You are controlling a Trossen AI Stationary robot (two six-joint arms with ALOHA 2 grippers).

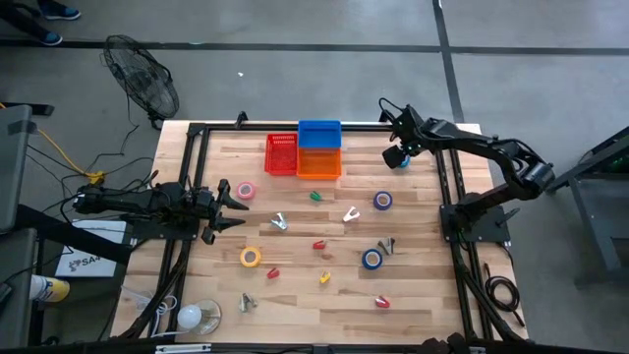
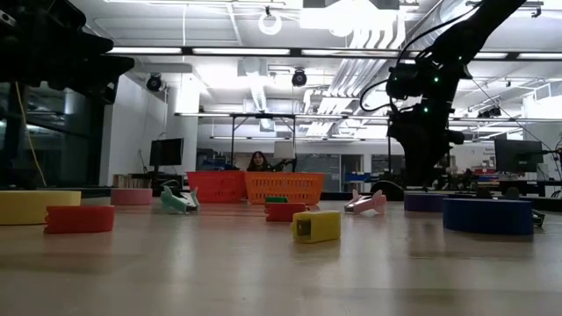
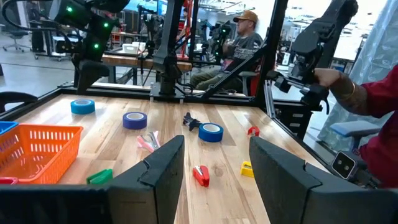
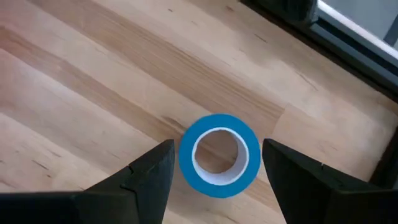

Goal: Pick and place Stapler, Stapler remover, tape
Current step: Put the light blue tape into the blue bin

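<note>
— From above, where is the right gripper (image 1: pixel 397 155)?
— At the table's far right, beside the orange basket (image 1: pixel 317 163); a light blue tape roll (image 1: pixel 402 160) peeks out under it. The left gripper (image 1: pixel 236 205) waits at the left edge, fingers partly open, just short of a pink tape roll (image 1: pixel 245 191).

— And the right wrist view?
— Right gripper (image 4: pixel 217 177) partly open, the light blue tape roll (image 4: pixel 219 155) lying flat between its fingers (image 4: pixel 144 177), untouched.

Wooden table (image 1: pixel 413 295): red basket (image 1: pixel 281 154), orange basket (image 1: pixel 317 162), tape rolls, small staplers, removers scattered.
</note>
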